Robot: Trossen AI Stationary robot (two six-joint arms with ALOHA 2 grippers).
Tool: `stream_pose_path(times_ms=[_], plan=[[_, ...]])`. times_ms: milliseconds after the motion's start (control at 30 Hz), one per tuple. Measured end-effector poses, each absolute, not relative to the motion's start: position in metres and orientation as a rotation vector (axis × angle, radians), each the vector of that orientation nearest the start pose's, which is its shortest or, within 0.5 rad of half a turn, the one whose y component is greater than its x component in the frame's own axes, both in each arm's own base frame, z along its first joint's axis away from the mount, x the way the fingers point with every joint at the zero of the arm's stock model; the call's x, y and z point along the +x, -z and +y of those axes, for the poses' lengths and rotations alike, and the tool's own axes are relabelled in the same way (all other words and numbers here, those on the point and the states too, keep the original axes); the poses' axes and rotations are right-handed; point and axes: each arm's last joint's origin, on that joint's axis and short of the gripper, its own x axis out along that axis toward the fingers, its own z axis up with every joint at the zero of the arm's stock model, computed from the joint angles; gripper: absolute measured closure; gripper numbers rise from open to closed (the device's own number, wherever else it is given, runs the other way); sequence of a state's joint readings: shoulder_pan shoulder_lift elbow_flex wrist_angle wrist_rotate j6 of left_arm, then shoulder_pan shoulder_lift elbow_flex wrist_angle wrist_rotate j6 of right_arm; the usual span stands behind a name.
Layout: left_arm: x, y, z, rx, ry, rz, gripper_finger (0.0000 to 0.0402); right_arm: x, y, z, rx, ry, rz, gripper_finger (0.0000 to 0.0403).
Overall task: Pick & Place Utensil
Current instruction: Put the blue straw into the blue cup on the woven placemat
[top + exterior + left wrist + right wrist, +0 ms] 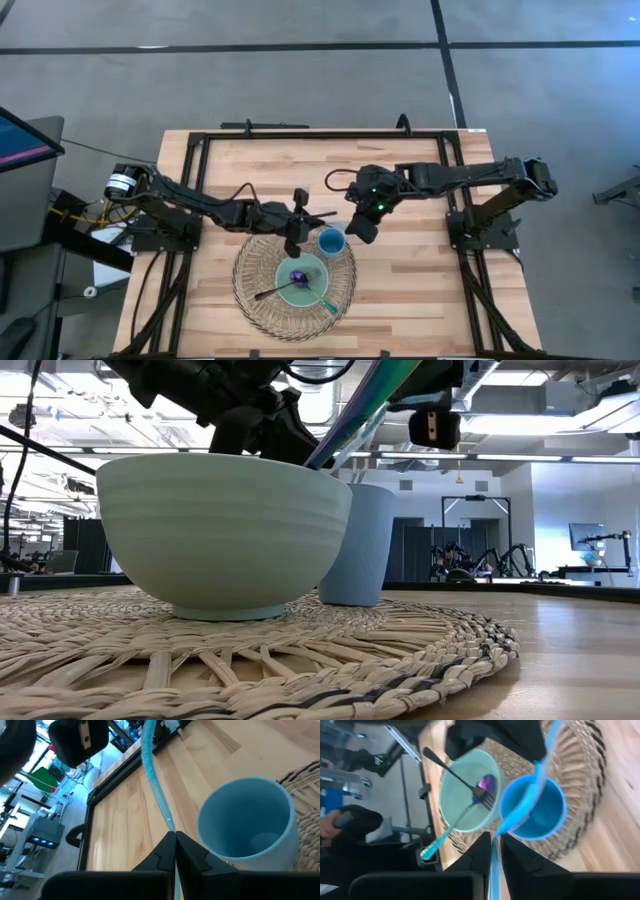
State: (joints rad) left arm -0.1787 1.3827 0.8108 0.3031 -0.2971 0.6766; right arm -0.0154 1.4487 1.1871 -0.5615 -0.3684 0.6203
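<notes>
A thin blue utensil (pixel 152 775) hangs slanted in the air above a blue cup (pixel 331 241), spanning both grippers. My left gripper (pixel 175 836) is shut on one end of it, just left of the cup. My right gripper (pixel 495 840), right of the cup, points slanting down. Its fingers stand slightly apart on either side of the utensil (pixel 540 765); whether they touch it I cannot tell. The cup stands on a woven placemat (pixel 250 300) beside a pale green bowl (pixel 300 283). My left gripper pinches the blue utensil's thin shaft (pixel 169 822) at its end between its two fingers. The fingers come nearly level from the table's left and lie along the utensil. The utensil runs on from the fingertips toward my right gripper, lifted clear above the cup's rim.
In the bowl (pixel 465 795) lie a dark fork (pixel 455 772), a teal-handled utensil (pixel 437 845) and a small purple piece (pixel 485 782). The bowl's rim (pixel 220 465) lies well below the grippers. Bare wood lies right of the placemat (pixel 580 650). A black frame edges the table (pixel 320 135).
</notes>
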Motion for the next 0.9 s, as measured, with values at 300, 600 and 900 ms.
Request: stream_pose_path(times_ms=[300,600,900], plan=[[0.298,-0.256,-0.045,0.735,-0.042,0.29,0.0394,0.303,-0.283,0.006,0.738,-0.04,0.963,0.0333],[0.297,-0.255,-0.047,0.742,-0.045,0.305,0.0394,0.298,-0.29,0.001,0.736,-0.037,0.942,0.0311],[0.29,-0.25,-0.065,0.779,-0.097,0.375,0.0394,0.273,-0.319,-0.001,0.635,-0.103,0.837,0.0307]])
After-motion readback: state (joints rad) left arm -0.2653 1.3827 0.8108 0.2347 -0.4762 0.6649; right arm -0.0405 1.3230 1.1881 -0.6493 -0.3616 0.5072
